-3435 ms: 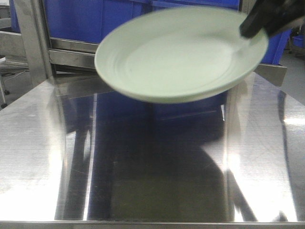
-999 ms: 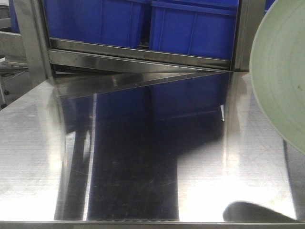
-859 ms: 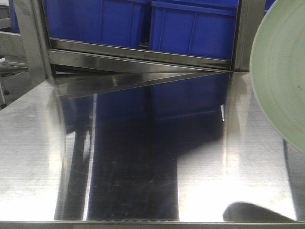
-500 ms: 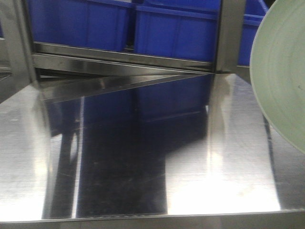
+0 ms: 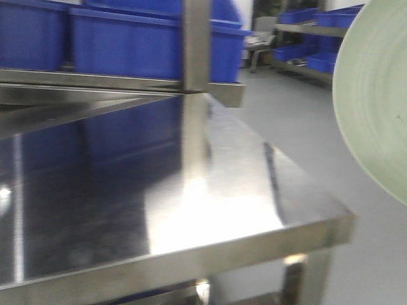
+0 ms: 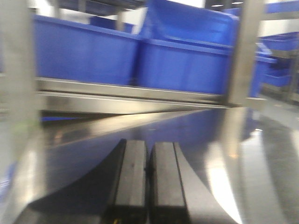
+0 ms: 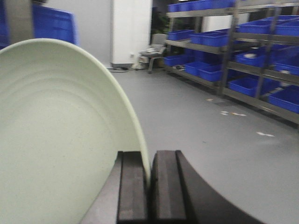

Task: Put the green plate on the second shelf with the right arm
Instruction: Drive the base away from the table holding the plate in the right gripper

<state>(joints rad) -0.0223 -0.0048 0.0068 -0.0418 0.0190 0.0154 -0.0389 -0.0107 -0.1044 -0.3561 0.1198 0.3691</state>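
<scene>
The green plate (image 5: pixel 376 95) hangs on edge at the right border of the front view, off the steel table's right side, over the grey floor. In the right wrist view the green plate (image 7: pixel 56 135) fills the left half, and my right gripper (image 7: pixel 148 158) is shut on its rim, one dark finger on each side. My left gripper (image 6: pixel 149 149) is shut with nothing between its fingers, low over the steel table top (image 6: pixel 224 154). The second shelf cannot be told apart in these views.
The steel table (image 5: pixel 210 210) ends in a corner at lower right. A steel upright (image 5: pixel 196 44) and rail carry blue bins (image 5: pixel 127 41) behind it. More racks of blue bins (image 7: pixel 252 51) line the far right of the grey floor (image 7: pixel 201 121).
The front view has swung to the right: the table and blue bins slid left and the table's right corner and open floor came into sight. The plate has moved to the right border.
</scene>
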